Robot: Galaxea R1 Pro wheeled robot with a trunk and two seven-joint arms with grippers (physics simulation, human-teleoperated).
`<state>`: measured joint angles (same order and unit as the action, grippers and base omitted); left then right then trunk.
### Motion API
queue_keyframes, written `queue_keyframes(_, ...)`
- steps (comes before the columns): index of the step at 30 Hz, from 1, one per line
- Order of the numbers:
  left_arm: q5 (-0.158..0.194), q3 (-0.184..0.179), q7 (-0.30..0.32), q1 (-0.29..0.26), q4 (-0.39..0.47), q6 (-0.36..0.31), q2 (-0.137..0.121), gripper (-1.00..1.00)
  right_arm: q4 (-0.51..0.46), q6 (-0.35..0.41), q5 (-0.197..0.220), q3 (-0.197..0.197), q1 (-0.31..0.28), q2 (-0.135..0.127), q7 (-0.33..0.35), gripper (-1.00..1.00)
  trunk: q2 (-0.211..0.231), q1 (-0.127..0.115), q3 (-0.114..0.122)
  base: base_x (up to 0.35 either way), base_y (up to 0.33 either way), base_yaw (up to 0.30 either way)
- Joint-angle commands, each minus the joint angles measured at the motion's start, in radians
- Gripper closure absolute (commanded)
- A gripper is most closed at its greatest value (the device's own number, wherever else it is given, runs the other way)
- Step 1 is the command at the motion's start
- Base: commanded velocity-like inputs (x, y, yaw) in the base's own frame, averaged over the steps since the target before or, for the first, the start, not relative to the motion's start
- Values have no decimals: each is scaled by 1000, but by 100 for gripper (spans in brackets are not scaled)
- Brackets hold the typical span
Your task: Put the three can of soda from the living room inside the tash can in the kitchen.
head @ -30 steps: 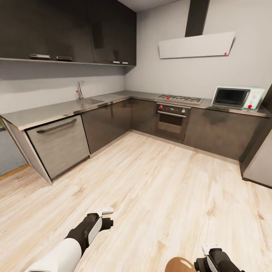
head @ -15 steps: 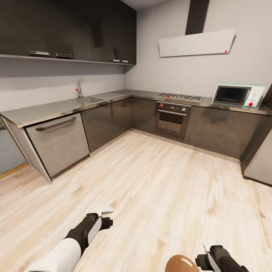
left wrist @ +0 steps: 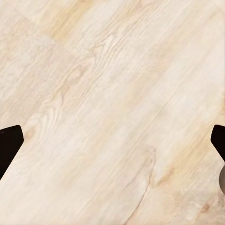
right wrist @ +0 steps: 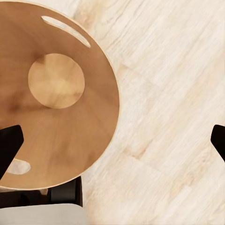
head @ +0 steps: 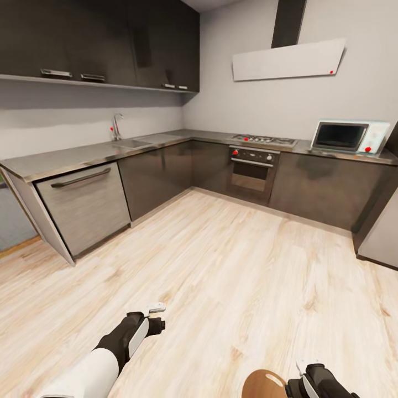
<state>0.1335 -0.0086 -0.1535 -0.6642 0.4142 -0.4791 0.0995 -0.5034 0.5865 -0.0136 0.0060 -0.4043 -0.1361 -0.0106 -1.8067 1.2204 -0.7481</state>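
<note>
The left arm (head: 97, 362) has a white forearm shell, a black wrist section and a white-tipped pincer (head: 156, 307); the right pincer (head: 309, 369) is black with white trim.

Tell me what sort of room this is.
A kitchen: dark grey L-shaped cabinets under a steel counter, a built-in oven below a gas hob, and a sink with a chrome tap.

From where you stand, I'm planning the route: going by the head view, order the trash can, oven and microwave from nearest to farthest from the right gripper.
1. Trash can, just beside the right gripper, toward the robot's left.
2. Oven, ahead, below the hob.
3. Microwave, on the counter, ahead right; close to the oven's distance.
</note>
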Motion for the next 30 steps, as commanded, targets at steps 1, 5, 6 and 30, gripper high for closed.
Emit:
queue_keyframes(1, 0, 0, 0, 0, 0, 0, 0, -100, 1, 0, 0, 0, 0, 0, 0, -100, -7, 4, -3, 0, 0, 0)
queue_keyframes(5, 0, 0, 1, 0, 0, 0, 0, -100, 4, 0, 0, 0, -1, -2, 0, -100, -35, 19, -16, 0, 0, 0)
queue_keyframes(6, 0, 0, 1, 0, 0, 0, 0, -100, 4, 0, 0, 0, -1, -2, 0, -100, -42, 23, -19, 0, 0, 0)
queue_keyframes(30, -2, -1, 7, 0, 0, 28, 0, -100, 26, -1, 0, -1, -41, -13, 0, -100, -210, 115, -94, 0, 0, 0)
